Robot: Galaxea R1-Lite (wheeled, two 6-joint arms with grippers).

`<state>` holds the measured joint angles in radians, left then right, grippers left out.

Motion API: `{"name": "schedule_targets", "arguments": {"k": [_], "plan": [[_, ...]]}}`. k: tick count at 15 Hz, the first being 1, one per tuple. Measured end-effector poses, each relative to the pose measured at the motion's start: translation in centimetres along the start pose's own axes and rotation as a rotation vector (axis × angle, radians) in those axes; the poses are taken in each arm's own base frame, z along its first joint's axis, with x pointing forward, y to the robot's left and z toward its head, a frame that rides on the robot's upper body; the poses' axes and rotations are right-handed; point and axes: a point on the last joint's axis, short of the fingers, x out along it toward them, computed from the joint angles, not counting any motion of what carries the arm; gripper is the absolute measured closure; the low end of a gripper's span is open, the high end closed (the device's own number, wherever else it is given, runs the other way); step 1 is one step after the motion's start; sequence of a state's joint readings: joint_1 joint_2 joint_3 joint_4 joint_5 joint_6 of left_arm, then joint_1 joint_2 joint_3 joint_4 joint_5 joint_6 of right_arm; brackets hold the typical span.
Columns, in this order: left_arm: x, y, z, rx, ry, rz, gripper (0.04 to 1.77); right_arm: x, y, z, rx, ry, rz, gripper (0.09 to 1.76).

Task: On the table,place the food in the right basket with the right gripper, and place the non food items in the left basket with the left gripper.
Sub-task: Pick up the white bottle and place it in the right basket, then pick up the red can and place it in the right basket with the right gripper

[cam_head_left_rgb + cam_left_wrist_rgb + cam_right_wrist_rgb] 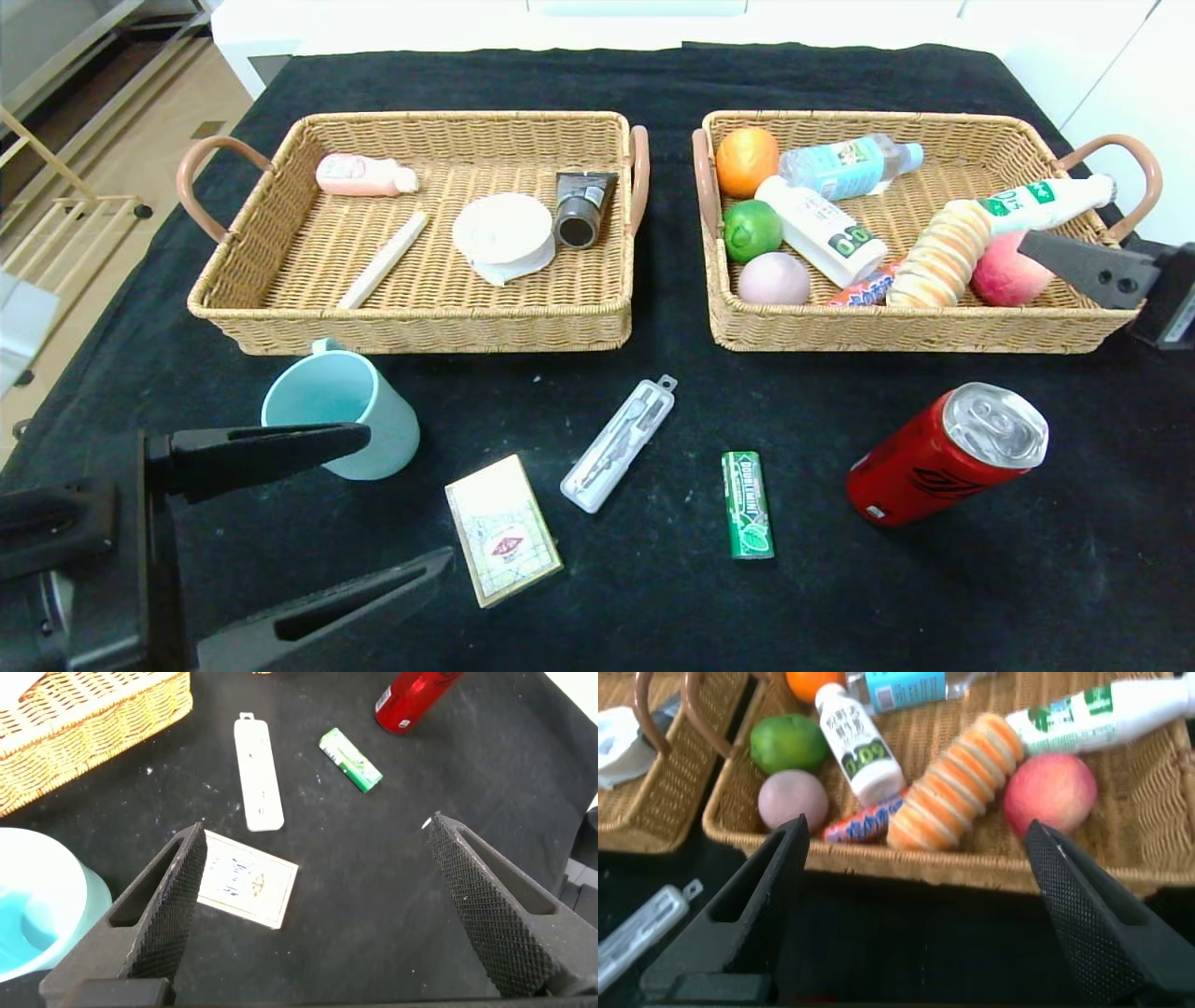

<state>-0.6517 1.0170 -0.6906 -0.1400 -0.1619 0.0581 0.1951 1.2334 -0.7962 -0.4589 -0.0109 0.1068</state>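
Right pincer (1088, 266), jaws apart and empty, hovers at the near right corner of the right basket (915, 331), just beside the peach (1006, 271). Left pincer (313, 905), jaws likewise wide apart and holding nothing, hovers well above the counter (653, 607) at the near left, above the card box (246, 878) and beside the blue cup (341, 415).

Sorted so far: fruit, bottles and a striped roll fill the right basket; the left basket (420, 327) holds a tube, a round pad, a stick and a small pink bottle.

Remaining on the counter: cup, card box, clear compass case (618, 443), green gum pack (747, 504), red can (948, 455). By this count, the task appears roughly two-thirds complete.
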Motion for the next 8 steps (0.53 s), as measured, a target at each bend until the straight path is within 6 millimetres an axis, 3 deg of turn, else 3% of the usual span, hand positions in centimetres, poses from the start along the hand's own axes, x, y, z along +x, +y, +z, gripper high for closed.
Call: {"name": "schedule_targets", "arguments": {"k": [8], "plan": [[0.0, 0.0, -0.1, 0.000, 0.003, -0.001, 0.09, -7.2, -1.2, -4.5, 0.011, 0.109, 0.036, 0.15]]}}
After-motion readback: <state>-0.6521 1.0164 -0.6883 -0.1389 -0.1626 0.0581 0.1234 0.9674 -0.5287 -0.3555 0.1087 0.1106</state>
